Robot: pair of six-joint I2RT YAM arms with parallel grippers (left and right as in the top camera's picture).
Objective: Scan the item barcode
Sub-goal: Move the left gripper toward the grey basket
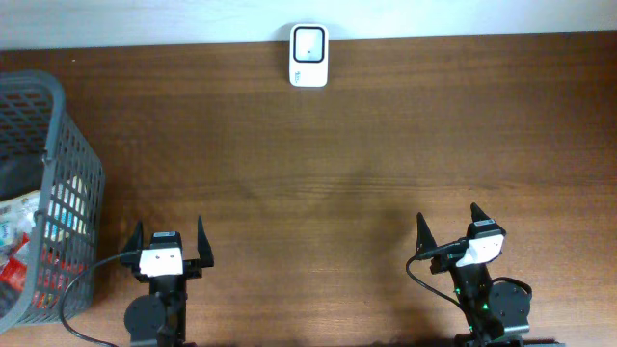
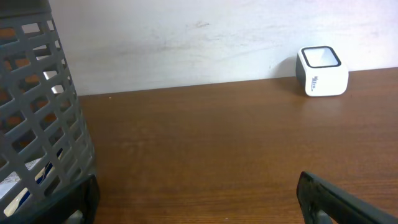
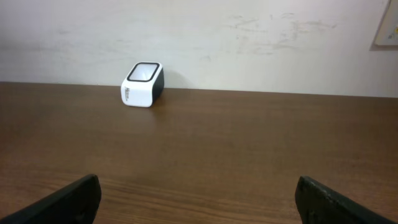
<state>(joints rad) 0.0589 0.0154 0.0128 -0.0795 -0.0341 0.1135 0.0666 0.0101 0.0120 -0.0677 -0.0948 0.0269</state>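
Brown wood table (image 1: 318,183) fills the space in front of the two arms, bare across its whole middle. Nearest the arms, the left pincer (image 1: 168,231) hovers high over the near edge with its fingers spread as wide as they go and nothing between them. The right pincer (image 1: 448,220) sits the same way on the other side, wide open and empty.

Just left of the left pincer stands a grey mesh basket (image 1: 75,193), its long side running from near to far along the table's left edge. Down inside it lie the packets (image 1: 19,241), white and red, jumbled so that I cannot tell which way any one of them points or where a barcode faces. They are well apart from the right arm, so the left arm looks the natural one to fetch one, reaching sideways and over the basket's rim.

Farthest off, against the pale wall (image 3: 249,37), the white scanner (image 1: 308,56) stands at the table's back edge, window facing up, roughly midway between the two arms.
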